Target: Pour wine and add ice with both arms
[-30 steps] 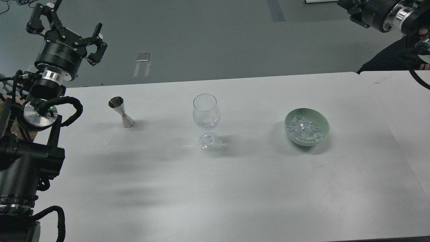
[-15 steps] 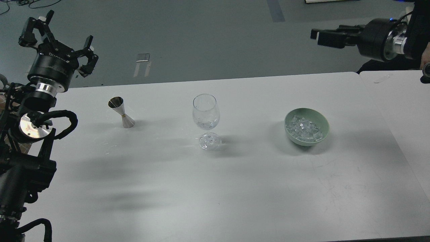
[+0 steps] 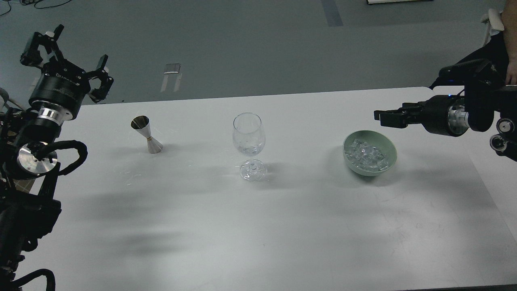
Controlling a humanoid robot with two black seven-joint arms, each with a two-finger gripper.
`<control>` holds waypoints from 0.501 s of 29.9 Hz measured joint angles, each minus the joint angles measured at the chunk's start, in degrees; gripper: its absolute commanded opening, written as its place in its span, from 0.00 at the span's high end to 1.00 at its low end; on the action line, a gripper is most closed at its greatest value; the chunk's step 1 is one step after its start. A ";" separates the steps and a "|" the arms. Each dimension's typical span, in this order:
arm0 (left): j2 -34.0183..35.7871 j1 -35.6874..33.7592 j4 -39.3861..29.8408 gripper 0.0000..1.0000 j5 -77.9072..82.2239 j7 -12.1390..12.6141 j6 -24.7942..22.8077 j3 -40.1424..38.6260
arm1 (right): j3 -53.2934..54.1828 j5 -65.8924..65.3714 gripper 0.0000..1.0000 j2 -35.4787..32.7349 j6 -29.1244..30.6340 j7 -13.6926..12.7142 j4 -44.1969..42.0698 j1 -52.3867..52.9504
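A clear stemmed wine glass [image 3: 248,139] stands upright at the table's middle, with a trace of clear wine [image 3: 249,150] at the bottom of its bowl. A steel jigger [image 3: 146,133] stands to its left. A green bowl [image 3: 369,152] at the right holds several clear ice cubes [image 3: 365,155]. My left gripper [image 3: 64,52] is open and empty, raised beyond the table's far left edge. My right gripper [image 3: 379,115] points left, just above and behind the bowl's far rim; it is seen side-on and its fingers cannot be told apart.
The white table [image 3: 258,226] has a seam at the right where a second table [image 3: 492,133] joins it. A person's dark clothing [image 3: 499,52] shows behind my right arm at the far right.
My right arm has swung down from the top right corner and its gripper now sits low near the bowl. My left gripper has drifted a little left and down, still open.
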 measured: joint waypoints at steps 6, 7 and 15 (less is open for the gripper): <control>-0.75 0.15 -0.03 0.03 -0.09 0.13 -0.14 0.08 | -0.22 -1.38 0.45 -0.03 0.14 0.01 3.22 -1.89; -0.76 0.15 -0.10 0.03 -0.09 0.15 -0.15 0.08 | -0.25 -2.39 0.45 -0.03 0.15 0.02 3.40 -2.21; -0.94 0.15 -0.78 0.03 -0.12 0.02 -0.15 -0.01 | -0.28 -6.23 0.42 1.41 0.16 0.17 3.33 -3.72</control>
